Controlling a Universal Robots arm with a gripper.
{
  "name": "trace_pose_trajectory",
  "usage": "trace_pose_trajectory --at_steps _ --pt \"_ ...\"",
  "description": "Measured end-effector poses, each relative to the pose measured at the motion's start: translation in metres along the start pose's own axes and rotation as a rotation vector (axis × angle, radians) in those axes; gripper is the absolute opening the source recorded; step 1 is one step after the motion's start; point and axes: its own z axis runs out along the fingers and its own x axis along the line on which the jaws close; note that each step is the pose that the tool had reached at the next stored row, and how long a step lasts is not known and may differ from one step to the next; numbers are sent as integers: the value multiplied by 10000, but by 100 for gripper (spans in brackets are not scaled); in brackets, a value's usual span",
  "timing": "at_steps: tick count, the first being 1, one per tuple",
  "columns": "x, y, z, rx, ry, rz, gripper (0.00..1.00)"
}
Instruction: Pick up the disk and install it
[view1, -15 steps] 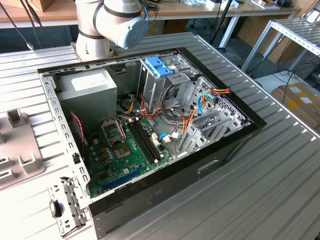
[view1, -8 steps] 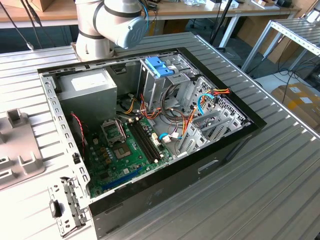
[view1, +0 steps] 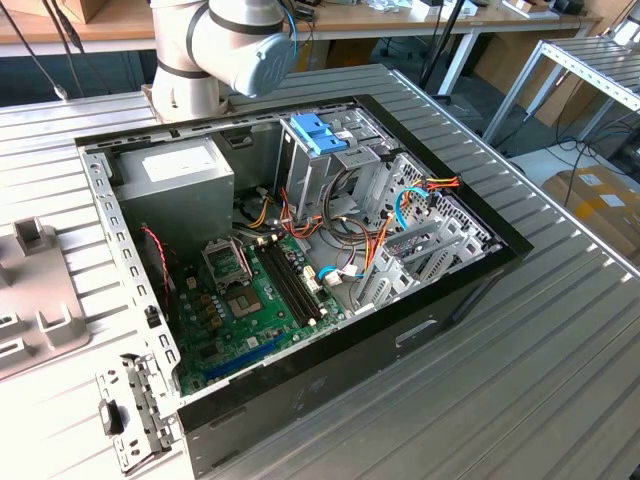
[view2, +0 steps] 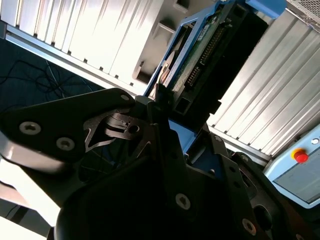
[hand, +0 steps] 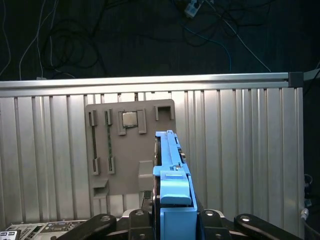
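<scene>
Gripper is clamped shut on the disk. In the first wrist view you see it edge-on, w/ the blue carrier tab closest to the cam and black finger links either side. In the second wrist view the disk shows its dark body, blue frame and a row of connector pins, pinched between the fingers. So the disk is up in the gripper, not in the PC yet.

Behind it in the first wrist view there's a grey fixture tray w/ a small square chip sitting in one slot, all on the slatted alu table. Second wrist view also catches a red button on a pale panel off past the table edge.

Exterior view, taking the PC case as clock centre:
- A metal bracket lies on the table at approx 8 o'clock, closest to the cam.
- The grey tray is at 9.
- Inside the case, the motherboard is at approx 7, the grey PSU box at 10, and the light-blue latch block on the drive cage at 12.
- Arm base stands at approx 11, behind the case.
</scene>
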Motion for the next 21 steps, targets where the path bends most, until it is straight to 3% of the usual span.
trace_pose_trajectory --at_steps 21 --pt "23 -125 1 0 0 0 37"
